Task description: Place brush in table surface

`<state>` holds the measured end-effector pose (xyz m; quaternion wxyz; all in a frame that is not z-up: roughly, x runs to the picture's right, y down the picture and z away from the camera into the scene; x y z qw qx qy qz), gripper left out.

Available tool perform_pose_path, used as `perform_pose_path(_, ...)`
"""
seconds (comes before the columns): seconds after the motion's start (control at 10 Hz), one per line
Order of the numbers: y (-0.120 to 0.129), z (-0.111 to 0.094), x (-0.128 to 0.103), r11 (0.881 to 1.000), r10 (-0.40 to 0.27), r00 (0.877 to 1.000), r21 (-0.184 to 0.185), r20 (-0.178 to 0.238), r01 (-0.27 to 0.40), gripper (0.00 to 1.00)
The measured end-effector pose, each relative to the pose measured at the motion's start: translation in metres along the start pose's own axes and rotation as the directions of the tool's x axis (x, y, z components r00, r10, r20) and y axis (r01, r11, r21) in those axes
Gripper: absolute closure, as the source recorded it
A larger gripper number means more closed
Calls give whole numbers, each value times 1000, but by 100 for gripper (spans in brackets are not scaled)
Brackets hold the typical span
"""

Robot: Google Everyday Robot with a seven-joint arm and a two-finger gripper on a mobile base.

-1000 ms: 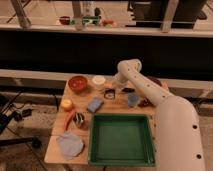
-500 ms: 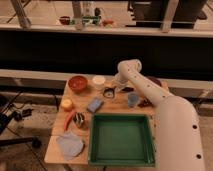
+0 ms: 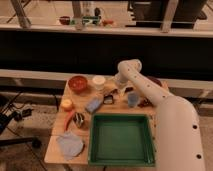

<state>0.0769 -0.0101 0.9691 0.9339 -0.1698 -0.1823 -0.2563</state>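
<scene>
The gripper has opened wider since half a second ago, but the white arm [image 3: 150, 95] holds the same reach across the far side of the table surface [image 3: 60, 150], and nothing on it has shifted. The gripper [image 3: 116, 92] sits low at the middle of the far half, just above the wood, and its claw is apart. The brush [image 3: 108, 98] lies right at the gripper's tip, dark head with a pale patch, on the tabletop or just over it; contact cannot be made out.

Around it, things crowd close. A blue sponge [image 3: 93, 104] lies just left of the brush, a white cup [image 3: 98, 82] and a red bowl [image 3: 78, 83] behind, a blue cup [image 3: 132, 99] to its right. The green tray [image 3: 121, 140] fills the near middle. At the left edge sit a yellow round item [image 3: 66, 104], a red tool [image 3: 69, 119], a small dark striped item [image 3: 79, 119] and a grey-blue cloth [image 3: 69, 144].
</scene>
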Motion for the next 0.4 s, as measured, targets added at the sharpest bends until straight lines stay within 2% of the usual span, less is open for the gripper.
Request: perform_pose_path(0.4,0,0,0,1000,0,1000,0,0,0,20)
